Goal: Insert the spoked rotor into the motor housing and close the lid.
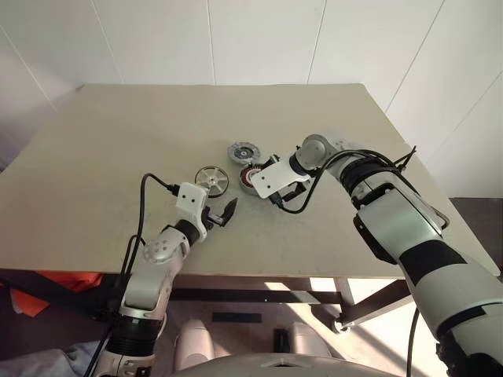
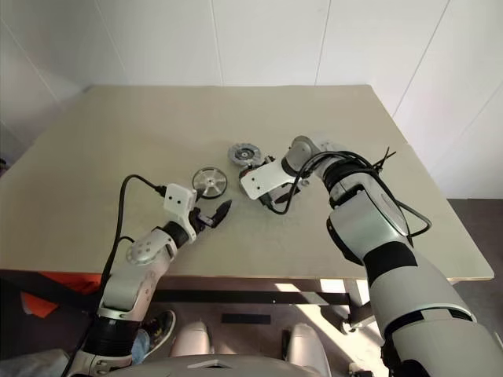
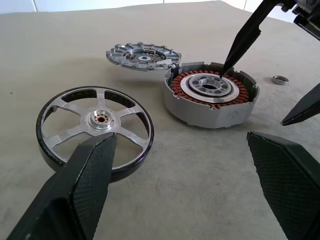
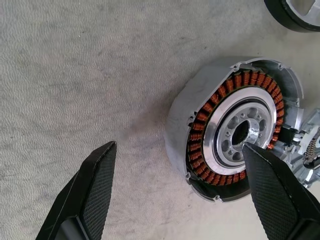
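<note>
A wide beige table carries all three motor parts, grouped close together near its middle and toward the right arm. The right gripper tilts steeply down over the motor housing, its two black fingers spread wide: one fingertip sits over the housing's central hub, and the other finger hangs over bare table outside the grey wall, so the jaws straddle one side of the housing without clamping it. The left gripper lies low and roughly level over the table on the near side of the parts, its fingers also spread wide and holding nothing; between them the left wrist view looks straight toward the parts. The motor housing sits flat on the table, open side up, with its ring of copper-brown windings around a silvery hub and a grey wall that is cut away on one side. The spoked rotor lies flat just beside the housing on its left, not touching it, a dark outer band around silvery spokes and a small central hub. The lid lies behind the two, its edge propped on or touching the housing's far rim so that it looks slightly tilted. A small metal ring rests on the table to the right of the housing.
</note>
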Robot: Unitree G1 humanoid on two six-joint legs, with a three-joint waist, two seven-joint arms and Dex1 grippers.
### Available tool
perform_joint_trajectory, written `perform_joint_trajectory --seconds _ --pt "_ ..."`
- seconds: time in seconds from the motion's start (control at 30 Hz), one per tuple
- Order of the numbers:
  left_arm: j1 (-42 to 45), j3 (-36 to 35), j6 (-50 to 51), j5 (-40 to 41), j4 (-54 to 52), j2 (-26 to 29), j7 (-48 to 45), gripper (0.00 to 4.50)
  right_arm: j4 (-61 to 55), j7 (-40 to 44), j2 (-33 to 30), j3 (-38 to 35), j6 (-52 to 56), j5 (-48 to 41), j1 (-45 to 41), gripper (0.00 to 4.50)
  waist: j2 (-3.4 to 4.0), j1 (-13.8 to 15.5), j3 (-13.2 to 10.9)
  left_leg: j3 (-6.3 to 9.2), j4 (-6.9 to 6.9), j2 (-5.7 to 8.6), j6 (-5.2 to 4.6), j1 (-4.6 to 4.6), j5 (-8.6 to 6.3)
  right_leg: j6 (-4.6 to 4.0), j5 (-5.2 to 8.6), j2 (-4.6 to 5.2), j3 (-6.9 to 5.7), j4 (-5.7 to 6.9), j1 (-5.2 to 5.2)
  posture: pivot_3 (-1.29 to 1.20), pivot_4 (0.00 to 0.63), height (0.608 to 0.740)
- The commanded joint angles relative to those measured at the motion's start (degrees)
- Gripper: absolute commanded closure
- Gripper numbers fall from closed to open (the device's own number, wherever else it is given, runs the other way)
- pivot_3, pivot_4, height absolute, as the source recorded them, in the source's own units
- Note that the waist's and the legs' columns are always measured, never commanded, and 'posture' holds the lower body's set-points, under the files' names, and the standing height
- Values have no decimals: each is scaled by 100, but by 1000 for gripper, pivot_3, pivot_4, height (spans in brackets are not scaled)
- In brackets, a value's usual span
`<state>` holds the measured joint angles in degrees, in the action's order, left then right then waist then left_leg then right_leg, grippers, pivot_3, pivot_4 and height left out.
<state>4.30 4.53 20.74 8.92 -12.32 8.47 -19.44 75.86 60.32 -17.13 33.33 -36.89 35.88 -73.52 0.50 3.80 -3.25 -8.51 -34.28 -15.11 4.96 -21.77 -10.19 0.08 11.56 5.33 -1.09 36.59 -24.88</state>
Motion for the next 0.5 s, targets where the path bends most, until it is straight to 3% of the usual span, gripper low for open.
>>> perform_joint_trajectory --seconds 0.03,0.43,0.5 --pt "14 -18 27 23 -306 0 89 94 -47 -30 44 -12 -53 1 -231 14 0 0 0 0 0 0 0 0 0 0 0 0 -1 0 0 0 0 740" --pt "-218 54 106 26 -532 -37 237 94 -3 -202 141 24 17 85 -218 14 0 -1 0 0 0 -1 0 0 0 -1 0 -2 0 0 -1 0 0 740" --pt "-234 65 127 34 -568 -38 256 94 4 -267 161 -6 43 72 -215 382 1 -2 0 0 0 -1 0 0 0 -1 0 -1 0 0 -1 0 0 740"
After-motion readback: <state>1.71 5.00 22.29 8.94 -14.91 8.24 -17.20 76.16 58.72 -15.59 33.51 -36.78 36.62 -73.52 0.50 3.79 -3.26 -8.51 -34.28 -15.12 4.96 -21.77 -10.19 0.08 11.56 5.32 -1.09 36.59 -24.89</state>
